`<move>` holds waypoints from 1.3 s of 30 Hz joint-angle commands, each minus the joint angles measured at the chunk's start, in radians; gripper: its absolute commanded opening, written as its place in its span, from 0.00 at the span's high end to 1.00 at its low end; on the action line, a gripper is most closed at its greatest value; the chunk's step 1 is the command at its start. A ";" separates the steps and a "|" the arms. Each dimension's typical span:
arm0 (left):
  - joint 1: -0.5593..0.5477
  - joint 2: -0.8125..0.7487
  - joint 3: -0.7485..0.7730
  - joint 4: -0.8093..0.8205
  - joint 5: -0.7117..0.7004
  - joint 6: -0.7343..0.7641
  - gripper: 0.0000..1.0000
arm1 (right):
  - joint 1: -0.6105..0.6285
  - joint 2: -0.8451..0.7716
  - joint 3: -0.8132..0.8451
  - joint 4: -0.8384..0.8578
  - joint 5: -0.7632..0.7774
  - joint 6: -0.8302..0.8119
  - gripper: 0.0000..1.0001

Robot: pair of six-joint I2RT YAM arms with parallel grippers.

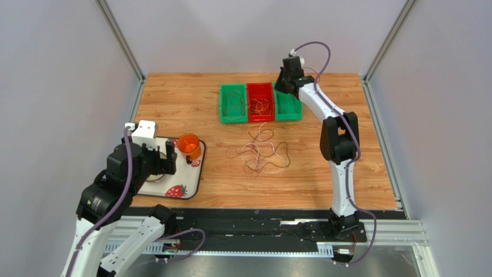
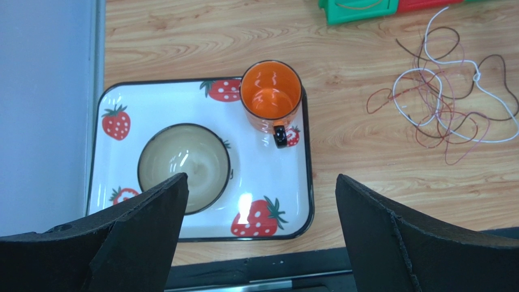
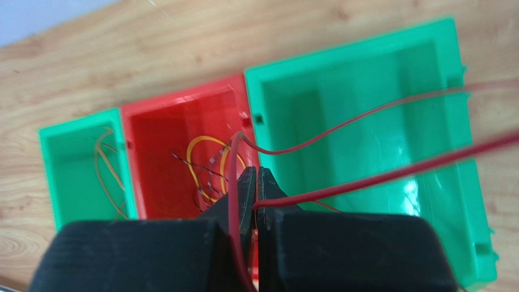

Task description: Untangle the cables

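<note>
your right end effector (image 3: 256, 182) is clenched on a red cable (image 3: 365, 112), pinched between its closed tips above the bins. the cable leaves the tips in two strands, and both cross over the right green bin (image 3: 329, 79) toward the right edge of the wrist view. under the tips sits the red bin (image 3: 158, 128), with yellow cables (image 3: 204, 149) and a few dark ones coiled inside. the left green bin (image 3: 67, 152) holds thin orange loops (image 3: 100, 161). the three bins stand side by side, touching, at the far side of the worktop (image 1: 190, 104).

a loose tangle (image 1: 263, 153) of white, brown and dark red cables lies on the worktop in front of the bins, between your two arms.

your left end effector (image 2: 262, 188) is released, spread wide and grasping nothing, over the near edge of a strawberry tray (image 2: 152, 103). a bowl (image 2: 183, 164) and an orange mug (image 2: 271, 94) sit on the tray, just beside each other. the tangle lies well to the tray's right.
</note>
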 commanded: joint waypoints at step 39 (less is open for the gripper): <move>-0.003 -0.223 -0.230 0.199 -0.086 -0.056 0.07 | 0.014 -0.039 -0.106 0.309 -0.205 0.594 1.00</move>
